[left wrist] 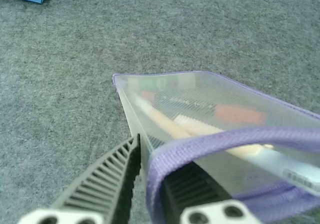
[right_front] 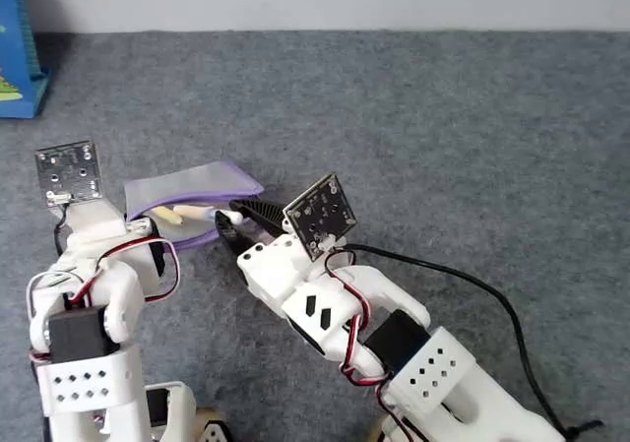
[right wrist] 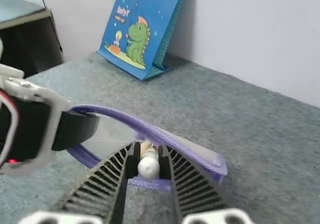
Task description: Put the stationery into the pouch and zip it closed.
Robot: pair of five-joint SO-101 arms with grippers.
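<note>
Right wrist view: dinosaur bag beyond pouch, pen.

A purple pouch lies on the grey table, stationery inside

Tight at the pouch mouth: the left gripper clamps the rim, and the right gripper plugs the opening with a white pen. Bare grey carpet lies wide beyond and to the right. A blue gift bag blocks the far-left corner, and a black cable trails beside the right arm.
</note>
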